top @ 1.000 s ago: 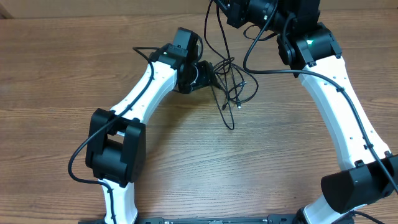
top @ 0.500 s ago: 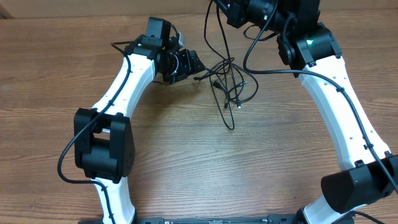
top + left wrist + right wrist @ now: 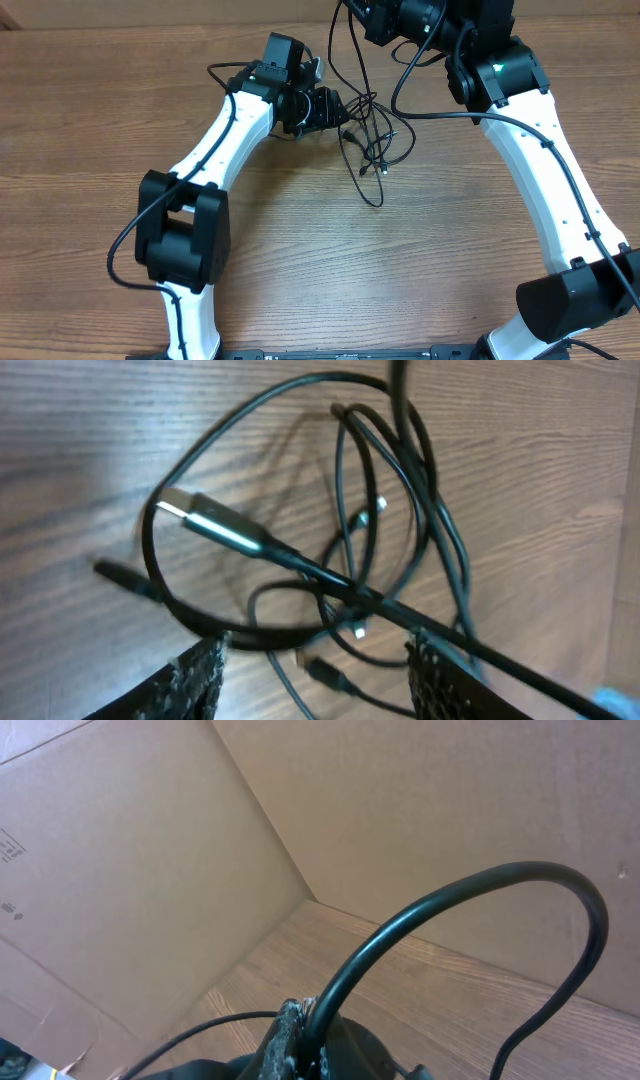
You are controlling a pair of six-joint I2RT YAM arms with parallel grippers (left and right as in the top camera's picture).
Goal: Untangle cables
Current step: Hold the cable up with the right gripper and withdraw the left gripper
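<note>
With left gripper (image 3: 318, 685) half-spread and empty, low over the cables (image 3: 330, 560) knotted on the table (image 3: 450, 250); right gripper (image 3: 300, 1030) pinched on one strand, held high. Risk in closing here: catching several loops together, tightening the knot.

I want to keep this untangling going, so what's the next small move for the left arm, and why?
Probably lower the left fingers and close them on the strand with the silver plug. They stand open over the cables, and that strand crosses right in front of them. The right fingers appear to be pinching a cable and holding it lifted.
</note>
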